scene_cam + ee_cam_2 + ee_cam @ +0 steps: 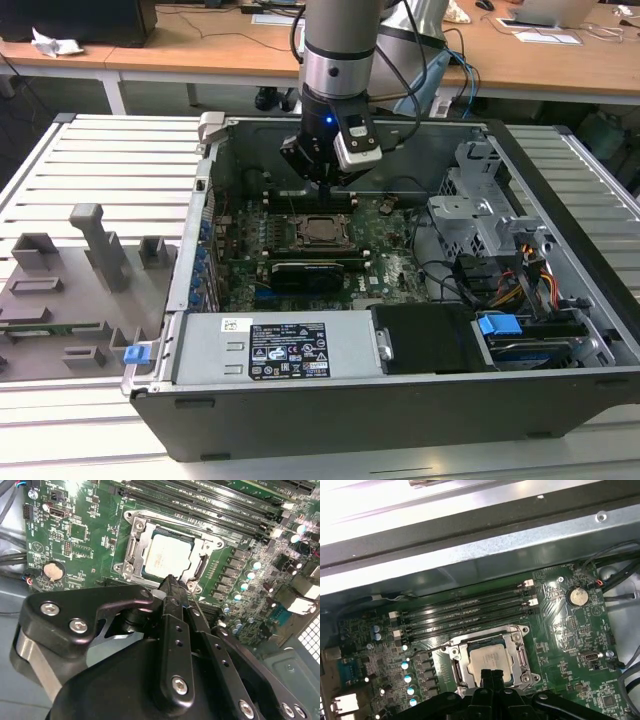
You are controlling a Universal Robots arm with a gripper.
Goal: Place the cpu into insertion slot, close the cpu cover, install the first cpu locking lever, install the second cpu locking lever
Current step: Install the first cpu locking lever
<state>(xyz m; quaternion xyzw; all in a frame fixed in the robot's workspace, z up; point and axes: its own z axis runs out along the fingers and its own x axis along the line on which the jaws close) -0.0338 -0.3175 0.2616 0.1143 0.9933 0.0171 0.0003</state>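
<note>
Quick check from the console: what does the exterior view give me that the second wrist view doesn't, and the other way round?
Exterior view: the whole open computer case, the arm reaching into it, the black graphics card, the grey fixture tray on the exterior view's left.

Second wrist view: close detail, namely the coin battery and the memory slots.

Both: the gripper with fingers together, holding nothing, just above the cpu, which is seated under the closed cpu cover.

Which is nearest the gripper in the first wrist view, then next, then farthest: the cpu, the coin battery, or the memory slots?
Measured from the gripper:
1. The cpu, right at the fingertips, seated in its socket.
2. The memory slots, the long black strips beyond the socket toward the case wall.
3. The coin battery, off to the side on the green board.
</note>
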